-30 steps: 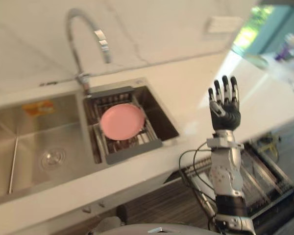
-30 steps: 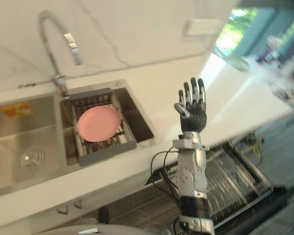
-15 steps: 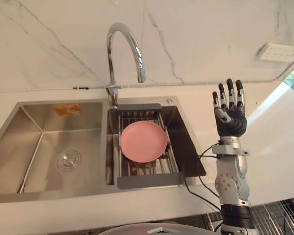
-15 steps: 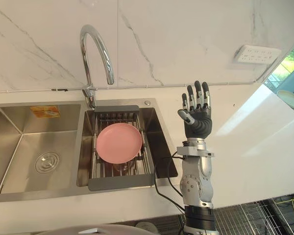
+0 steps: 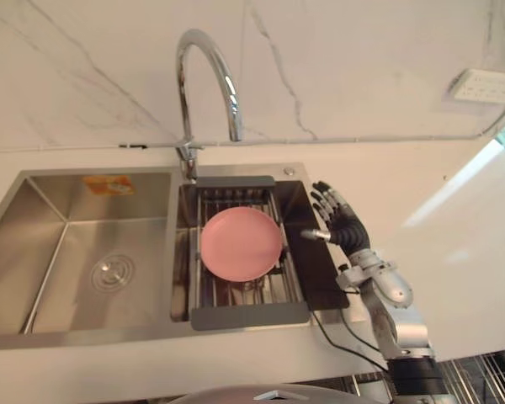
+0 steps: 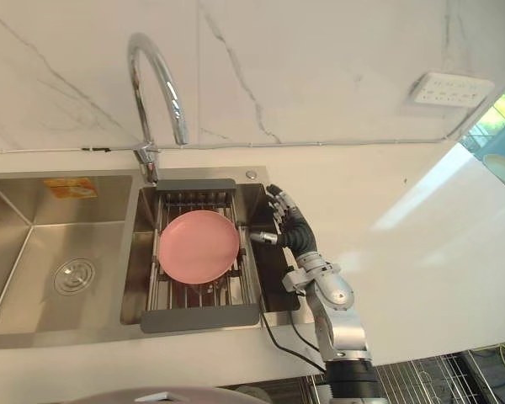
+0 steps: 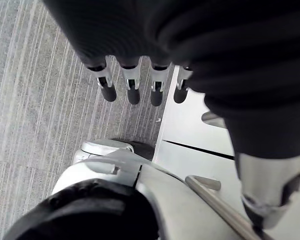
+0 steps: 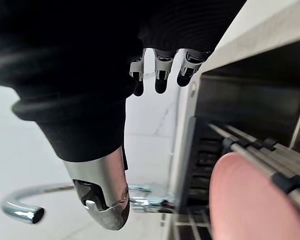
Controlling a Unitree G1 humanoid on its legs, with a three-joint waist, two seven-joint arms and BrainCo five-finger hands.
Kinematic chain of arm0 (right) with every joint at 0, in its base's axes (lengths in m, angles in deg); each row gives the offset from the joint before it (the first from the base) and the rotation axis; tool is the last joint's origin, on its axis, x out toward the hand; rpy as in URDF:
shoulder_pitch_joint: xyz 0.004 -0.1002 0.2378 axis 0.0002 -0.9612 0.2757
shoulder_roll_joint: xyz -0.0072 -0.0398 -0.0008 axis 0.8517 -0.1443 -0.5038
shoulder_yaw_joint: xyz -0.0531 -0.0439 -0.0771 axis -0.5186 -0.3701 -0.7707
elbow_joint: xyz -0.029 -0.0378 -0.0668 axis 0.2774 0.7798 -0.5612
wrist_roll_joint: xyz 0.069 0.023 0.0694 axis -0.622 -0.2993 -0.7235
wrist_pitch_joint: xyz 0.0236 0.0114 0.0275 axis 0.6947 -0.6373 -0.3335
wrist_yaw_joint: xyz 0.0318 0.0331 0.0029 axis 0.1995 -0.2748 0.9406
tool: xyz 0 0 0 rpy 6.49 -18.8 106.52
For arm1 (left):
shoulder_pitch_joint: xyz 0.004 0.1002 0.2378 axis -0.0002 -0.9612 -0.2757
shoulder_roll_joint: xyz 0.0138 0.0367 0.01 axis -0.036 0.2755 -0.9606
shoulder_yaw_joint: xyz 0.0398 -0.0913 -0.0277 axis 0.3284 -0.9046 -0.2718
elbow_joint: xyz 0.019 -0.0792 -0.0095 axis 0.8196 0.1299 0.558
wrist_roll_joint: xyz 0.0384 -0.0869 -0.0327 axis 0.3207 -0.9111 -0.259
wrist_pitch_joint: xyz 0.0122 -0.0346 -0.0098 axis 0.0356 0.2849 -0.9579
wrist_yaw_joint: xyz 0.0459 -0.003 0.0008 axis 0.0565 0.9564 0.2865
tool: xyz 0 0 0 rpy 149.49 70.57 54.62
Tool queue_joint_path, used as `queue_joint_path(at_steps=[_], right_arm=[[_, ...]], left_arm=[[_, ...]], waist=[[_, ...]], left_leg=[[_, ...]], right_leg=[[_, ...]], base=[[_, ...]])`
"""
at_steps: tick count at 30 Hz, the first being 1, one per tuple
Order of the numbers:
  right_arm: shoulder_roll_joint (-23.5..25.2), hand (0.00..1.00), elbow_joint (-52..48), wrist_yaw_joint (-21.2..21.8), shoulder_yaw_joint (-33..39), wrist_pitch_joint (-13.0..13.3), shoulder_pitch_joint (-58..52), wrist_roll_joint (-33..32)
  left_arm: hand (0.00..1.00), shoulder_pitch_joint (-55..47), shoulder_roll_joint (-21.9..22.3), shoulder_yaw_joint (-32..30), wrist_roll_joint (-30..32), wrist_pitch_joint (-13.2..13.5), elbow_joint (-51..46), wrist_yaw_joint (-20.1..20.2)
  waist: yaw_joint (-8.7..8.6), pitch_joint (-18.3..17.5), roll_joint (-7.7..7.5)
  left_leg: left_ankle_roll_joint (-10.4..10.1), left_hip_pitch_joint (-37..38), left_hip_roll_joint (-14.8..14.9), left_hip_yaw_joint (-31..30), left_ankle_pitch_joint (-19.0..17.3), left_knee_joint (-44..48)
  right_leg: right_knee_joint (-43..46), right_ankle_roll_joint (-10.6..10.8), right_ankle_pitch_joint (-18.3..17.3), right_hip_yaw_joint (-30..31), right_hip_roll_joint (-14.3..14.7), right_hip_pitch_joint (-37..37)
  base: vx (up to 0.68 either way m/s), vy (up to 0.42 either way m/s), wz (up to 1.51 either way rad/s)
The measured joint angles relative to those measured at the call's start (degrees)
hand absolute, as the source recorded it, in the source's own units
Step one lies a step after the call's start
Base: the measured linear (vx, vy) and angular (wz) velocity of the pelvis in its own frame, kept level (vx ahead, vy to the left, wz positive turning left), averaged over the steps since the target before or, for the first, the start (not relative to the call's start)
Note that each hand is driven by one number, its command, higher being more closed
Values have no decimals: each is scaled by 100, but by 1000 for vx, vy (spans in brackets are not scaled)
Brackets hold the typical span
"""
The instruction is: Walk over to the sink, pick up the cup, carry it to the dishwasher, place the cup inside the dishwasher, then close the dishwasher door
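**Left eye view:** The right hand (image 5: 343, 225), raised upright over the counter half a second ago, has dropped to the right wall of the stainless steel double sink (image 5: 67, 252). It is now at 3 o'clock of the pink round plate (image 5: 241, 244). Its fingers are spread and grasp nothing. The reach is judged begun and the pick-up is not yet made. The item lying there is a plate, not a cup, resting on the dark grey drain rack (image 5: 249, 316).

**Right eye view:** A wire dishwasher rack (image 6: 442, 374) lies at 5 o'clock.

**Left wrist view:** The left hand (image 7: 134, 89) hangs relaxed and empty.

**Right wrist view:** The fingers are straight, and the plate is near but untouched.

**Count:** two bowls, one chrome arched tap (image 5: 180, 93), one plate, one drain rack, two hands.
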Motion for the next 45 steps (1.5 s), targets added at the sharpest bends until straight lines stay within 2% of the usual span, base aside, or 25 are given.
queue_joint_path(at_steps=[7, 9, 13, 16, 20, 25, 27, 35, 39, 45], right_arm=[[-581, 0, -19, 549, -316, 136, 158, 1028], [-650, 0, -46, 652, -549, 307, 287, 1361], [-695, 0, -93, 794, -673, 567, 401, 1636], [-832, 0, -294, 903, -689, 613, 404, 1639], [-931, 0, -325, 912, -689, 873, 459, 1670], [-1051, 0, -790, 1049, -944, 1336, 531, 2324], [-1052, 0, -887, 1125, -1087, 1441, 542, 2540], [-1053, 0, -962, 1519, -1604, 1476, 746, 2793], [-1043, 0, -960, 1649, -1861, 1443, 765, 3118], [-1022, 0, -895, 1647, -2287, 1302, 841, 3687]], left_arm=[[0, -23, -29, -10, 60, -110, 40, -13], [0, -20, -30, -16, 58, -126, 42, -24], [0, -37, -50, -31, 54, -123, 40, -29], [0, -48, -58, -43, 58, -123, 34, -28], [0, -56, -57, -52, 129, -131, 34, -24], [0, -69, -59, -60, 170, -133, 31, -24], [0, -70, -59, -59, 169, -132, 23, -23], [0, -74, -66, -51, 165, -133, -1, -20], [0, -66, -66, -41, 164, -128, -10, -19], [0, -59, -71, -18, 164, -130, -12, -20]], waist=[[-98, -19, -73], [-87, -20, -85], [-55, -58, -144], [-51, -68, -165], [-52, -73, -172], [-73, -73, -185], [-57, -72, -190], [-15, -69, -203], [25, -68, -203], [52, -66, -200]], left_leg=[[-101, 61, 89, 179, -66, 3], [-103, 104, 92, 232, -71, 3], [-109, 104, 96, 271, -79, 1], [-92, 100, 104, 265, -72, 0], [-80, 100, 105, 259, -74, -1], [-75, 104, 104, 262, -81, 0], [-74, 106, 104, 262, -81, 0], [-65, 96, 102, 263, -82, -1], [-64, 87, 100, 251, -82, -1], [-63, 80, 98, 234, -82, -1]], right_leg=[[1, -5, 5, 101, 76, -40], [0, -5, 5, 139, 78, -32], [0, -8, -31, -29, 45, -32], [33, -12, -27, -136, 31, -36], [58, -35, -11, -147, 29, -38], [63, -34, -12, -141, 30, -40], [66, -34, -12, -138, 30, -40], [73, -33, -13, -136, 30, -14], [68, -32, -14, -146, 30, -15], [58, -32, -14, -162, 31, -12]], base=[[12, -23, -14], [-63, -9, -11], [-53, -12, -6], [0, 0, 0], [0, 0, 0], [0, 0, 0], [-17, -5, 0], [-33, -6, 0], [0, 0, 0], [0, 0, 0]])
